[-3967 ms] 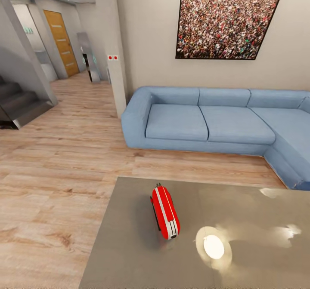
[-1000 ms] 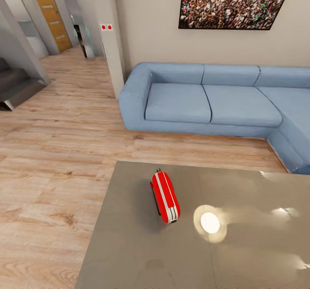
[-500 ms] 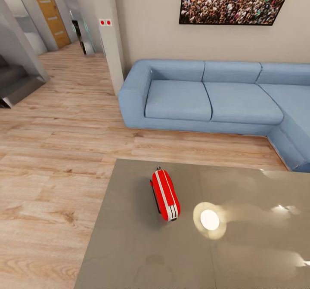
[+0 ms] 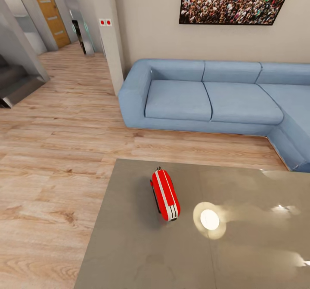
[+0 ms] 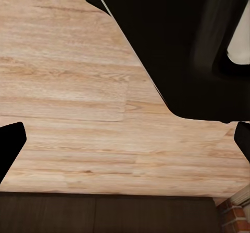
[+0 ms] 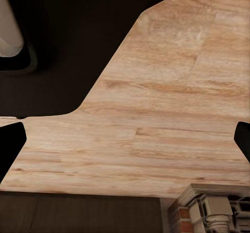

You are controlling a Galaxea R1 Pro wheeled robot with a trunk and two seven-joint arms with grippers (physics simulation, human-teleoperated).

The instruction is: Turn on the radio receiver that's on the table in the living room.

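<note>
Blue sectional sofa (image 4: 206,97), light wood floor (image 4: 56,151), beige wall (image 4: 150,22), framed crowd picture (image 4: 234,1)

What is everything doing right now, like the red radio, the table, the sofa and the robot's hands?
radio receiver: standing on the table, untouched
table: glossy top, holds the radio
sofa: nobody on it
left gripper: open, above wood floor
right gripper: open, above wood floor

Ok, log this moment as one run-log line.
phase: at table | radio receiver: on table, untouched | left gripper: open, empty | right gripper: open, empty
</note>
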